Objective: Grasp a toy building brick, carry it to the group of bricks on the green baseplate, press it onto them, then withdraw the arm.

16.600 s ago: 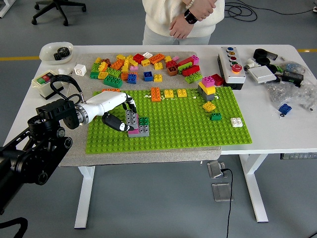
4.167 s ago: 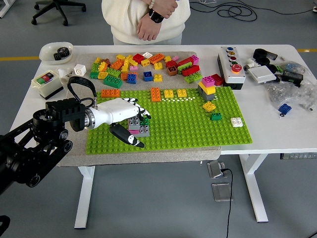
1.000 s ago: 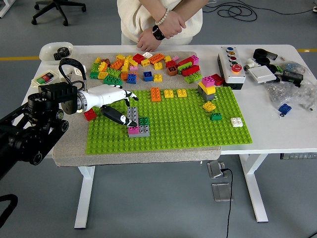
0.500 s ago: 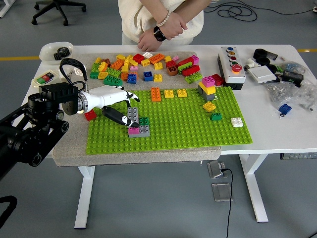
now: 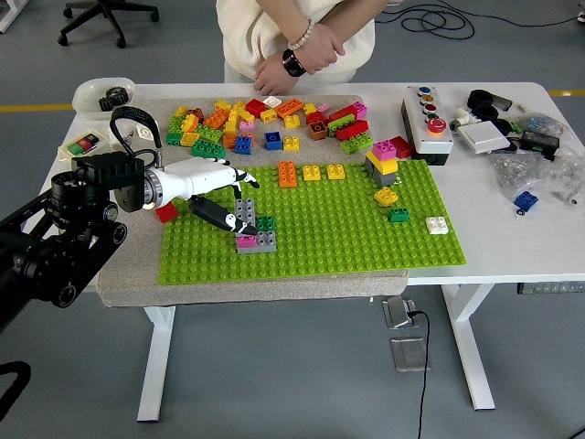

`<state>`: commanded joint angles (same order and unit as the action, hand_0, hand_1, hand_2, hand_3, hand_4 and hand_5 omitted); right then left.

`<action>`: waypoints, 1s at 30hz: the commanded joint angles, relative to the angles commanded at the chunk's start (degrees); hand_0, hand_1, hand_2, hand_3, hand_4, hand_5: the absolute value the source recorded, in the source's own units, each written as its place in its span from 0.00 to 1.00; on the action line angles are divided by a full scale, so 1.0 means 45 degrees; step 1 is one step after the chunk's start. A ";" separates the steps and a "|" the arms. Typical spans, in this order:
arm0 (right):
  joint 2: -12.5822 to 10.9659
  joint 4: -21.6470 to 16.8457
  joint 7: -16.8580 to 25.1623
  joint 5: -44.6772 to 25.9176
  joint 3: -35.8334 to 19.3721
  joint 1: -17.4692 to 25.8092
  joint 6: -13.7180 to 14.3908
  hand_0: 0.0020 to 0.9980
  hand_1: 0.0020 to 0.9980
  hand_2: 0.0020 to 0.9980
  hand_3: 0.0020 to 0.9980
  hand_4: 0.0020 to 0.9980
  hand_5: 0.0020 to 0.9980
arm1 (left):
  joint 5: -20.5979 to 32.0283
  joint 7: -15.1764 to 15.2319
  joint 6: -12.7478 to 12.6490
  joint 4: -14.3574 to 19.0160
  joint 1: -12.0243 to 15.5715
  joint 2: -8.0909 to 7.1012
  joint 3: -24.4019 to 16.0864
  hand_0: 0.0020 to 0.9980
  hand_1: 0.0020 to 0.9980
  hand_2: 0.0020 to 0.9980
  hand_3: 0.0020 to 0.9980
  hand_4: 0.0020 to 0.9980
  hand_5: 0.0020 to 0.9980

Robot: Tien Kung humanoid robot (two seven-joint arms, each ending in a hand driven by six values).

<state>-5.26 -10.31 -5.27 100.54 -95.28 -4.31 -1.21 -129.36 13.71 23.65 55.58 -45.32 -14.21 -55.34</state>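
Fingers of the robot's white-shelled left hand are loosely spread and hold nothing: the black-tipped thumb points down-right at the small stack of grey, pink and green plastic bricks, its tip just beside the tall grey one, while the other fingertips hover above the stack's far side; whether any touches it I cannot tell. That stack sits on the left part of the big studded lime-green baseplate, which lies on a grey felt-like mat over the white table. Beyond the baseplate's far edge lies a heap of loose coloured bricks. One glossy red brick rests on the mat just off the baseplate's left edge, below the wrist. A person in a cream knitted top stands past the heap, arms crossed.
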 joint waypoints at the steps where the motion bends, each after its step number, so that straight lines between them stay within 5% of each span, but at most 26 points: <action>1: 0.0001 0.0000 -0.0002 -0.0006 -0.0001 0.0001 0.0001 0.75 0.64 0.68 0.64 0.85 0.57 | -0.0002 -0.0003 0.0020 0.0019 0.0000 -0.0008 0.0001 1.00 0.87 0.69 0.88 1.00 0.83; 30: 0.0020 0.0000 -0.0010 -0.0034 0.0046 0.0028 0.0012 0.75 0.64 0.68 0.64 0.85 0.57 | 0.0005 -0.0011 0.0258 0.0156 0.0048 -0.0072 -0.0001 1.00 0.86 0.68 0.87 1.00 0.82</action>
<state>-5.17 -10.31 -5.31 100.39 -95.07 -4.18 -1.16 -129.33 13.66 24.81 56.29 -45.11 -14.53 -55.35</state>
